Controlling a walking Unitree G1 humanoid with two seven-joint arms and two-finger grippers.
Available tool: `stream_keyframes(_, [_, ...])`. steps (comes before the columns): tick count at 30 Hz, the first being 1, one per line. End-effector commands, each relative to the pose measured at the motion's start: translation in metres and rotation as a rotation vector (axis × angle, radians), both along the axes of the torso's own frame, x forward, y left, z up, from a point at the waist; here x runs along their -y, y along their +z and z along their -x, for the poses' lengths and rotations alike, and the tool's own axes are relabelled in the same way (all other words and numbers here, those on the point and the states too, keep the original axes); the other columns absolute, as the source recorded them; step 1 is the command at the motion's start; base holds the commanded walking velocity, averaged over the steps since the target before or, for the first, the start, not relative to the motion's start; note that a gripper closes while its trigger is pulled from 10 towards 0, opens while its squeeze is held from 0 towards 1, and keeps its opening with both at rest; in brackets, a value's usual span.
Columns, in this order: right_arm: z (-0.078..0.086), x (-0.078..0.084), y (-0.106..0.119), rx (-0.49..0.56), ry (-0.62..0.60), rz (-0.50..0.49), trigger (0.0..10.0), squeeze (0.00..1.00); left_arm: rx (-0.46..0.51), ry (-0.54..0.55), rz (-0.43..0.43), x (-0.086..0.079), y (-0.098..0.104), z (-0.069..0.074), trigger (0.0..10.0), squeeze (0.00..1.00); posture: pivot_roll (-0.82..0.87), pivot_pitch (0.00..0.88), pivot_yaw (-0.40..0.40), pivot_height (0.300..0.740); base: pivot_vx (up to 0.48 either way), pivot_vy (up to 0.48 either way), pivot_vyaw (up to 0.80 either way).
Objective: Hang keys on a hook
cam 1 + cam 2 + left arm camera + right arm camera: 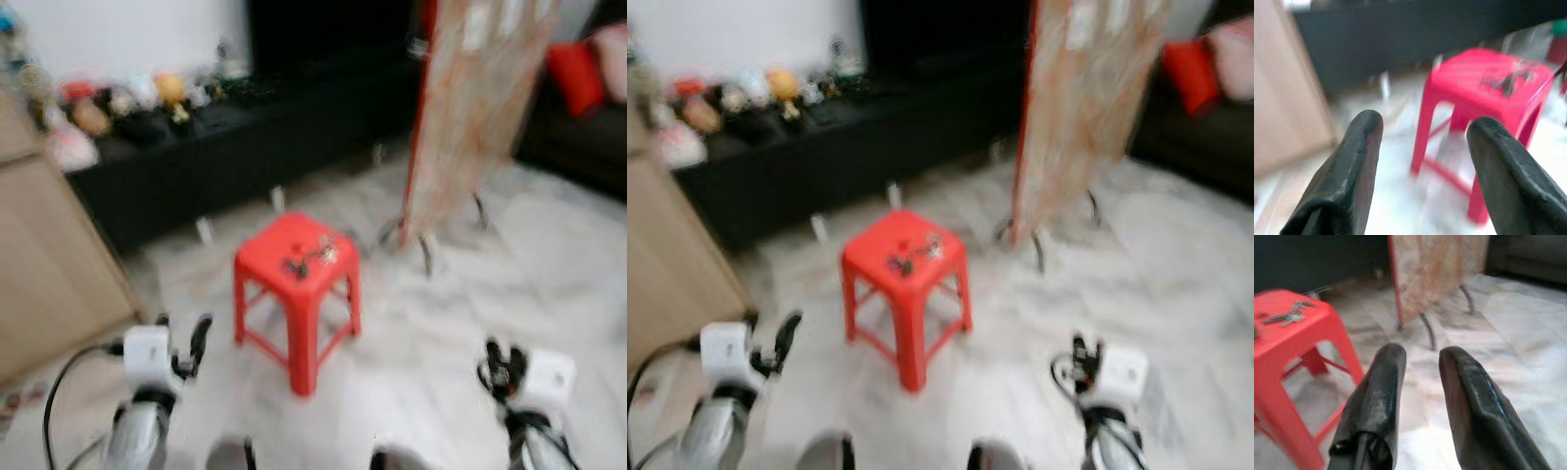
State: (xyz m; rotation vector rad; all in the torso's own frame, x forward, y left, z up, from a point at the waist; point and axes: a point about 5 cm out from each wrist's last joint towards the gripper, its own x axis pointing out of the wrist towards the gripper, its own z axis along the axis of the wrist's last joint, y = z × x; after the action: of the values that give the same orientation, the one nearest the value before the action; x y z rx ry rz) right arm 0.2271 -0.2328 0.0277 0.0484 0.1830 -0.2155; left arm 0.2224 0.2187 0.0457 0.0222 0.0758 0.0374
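A bunch of keys (pixel 310 258) lies on top of a red plastic stool (pixel 291 294) standing on the pale floor ahead of me. The views are blurred. My left gripper (pixel 184 343) is held low to the stool's left, open with nothing between its fingers (pixel 1354 171); the stool (pixel 1488 98) and keys (pixel 1508 81) lie beyond it. My right gripper (pixel 502 364) is low to the stool's right, its fingers (pixel 1376 401) a little apart and empty, with the keys (pixel 1286 316) off to one side.
A long black low cabinet (pixel 245 137) with toys on top runs along the back wall. A wooden cabinet (pixel 44 264) stands at the left. A covered rack on metal legs (pixel 470 117) stands behind the stool to the right, a dark sofa with a red cushion (pixel 573 78) beyond.
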Motion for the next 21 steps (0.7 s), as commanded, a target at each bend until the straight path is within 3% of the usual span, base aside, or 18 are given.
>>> stream_keyframes(1, [0.001,-0.004,-0.003,-0.005,0.001,-0.016,10.0,0.00,0.027,0.003,-0.010,-0.003,0.008,-0.005,10.0,0.00,-0.02,0.000,-0.025,0.620,0.000,0.000,0.00])
stream_keyframes(15, [0.010,0.007,-0.019,-0.066,-0.066,-0.052,10.0,0.00,0.024,-0.019,-0.001,0.000,0.008,-0.005,10.0,0.00,-0.01,0.000,-0.024,0.620,0.000,0.000,0.00])
stream_keyframes(21, [0.012,0.009,-0.024,-0.075,-0.093,-0.071,10.0,0.00,0.018,-0.029,0.002,0.001,0.008,-0.005,10.0,0.00,-0.01,0.000,-0.024,0.620,0.276,0.000,-0.49])
